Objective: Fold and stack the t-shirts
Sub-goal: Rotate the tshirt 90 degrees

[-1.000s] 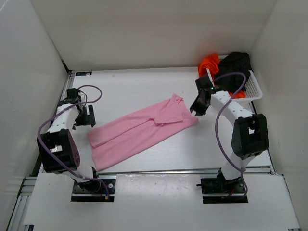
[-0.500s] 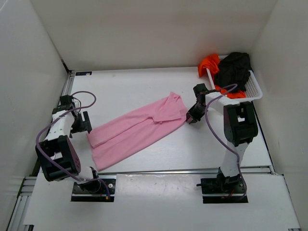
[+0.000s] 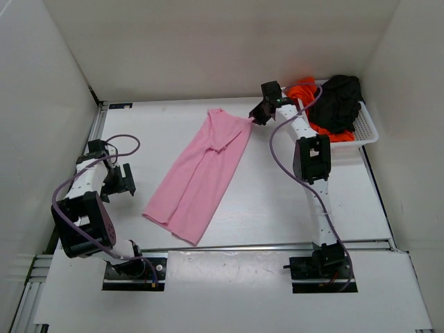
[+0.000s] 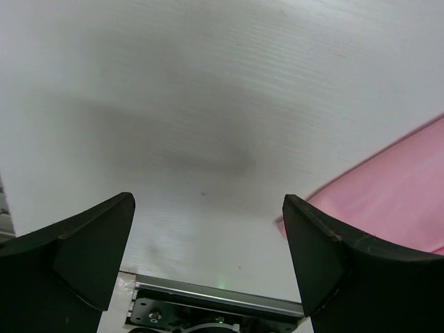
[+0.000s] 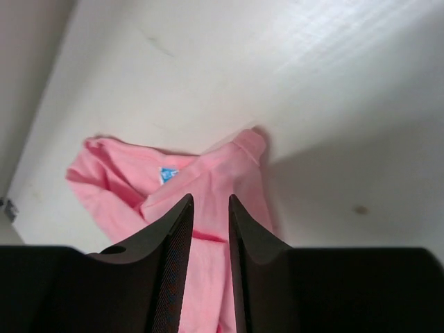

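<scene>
Lying on a slant across the white table (image 3: 277, 187), the light pink t-shirt (image 3: 201, 173) is folded lengthwise into a long narrow band, its hem end nearer the arms' bases on the left and its collar end far out toward the back wall. At that far end the fabric bunches into soft folds, and the right wrist view shows a small blue neck tag (image 5: 166, 174) among them. The right gripper (image 3: 255, 118) sits at the far right corner of this shirt, its two dark fingers drawn close together with a strip of pink cloth (image 5: 208, 180) pinched in the narrow gap between them (image 5: 209, 201), so it is clamped on the shirt's edge. The right arm reaches well forward to get there. Just beyond it, in the far right corner, a white mesh basket (image 3: 366, 128) holds the black t-shirt (image 3: 338, 100) heaped on top and the orange-red t-shirt (image 3: 304, 90) spilling over its left rim. Over on the left, the left gripper (image 3: 119, 182) hangs above bare tabletop with its jaws spread wide and nothing between them (image 4: 208, 200); the pink hem (image 4: 395, 187) lies near it to its right, apart from both fingers.
</scene>
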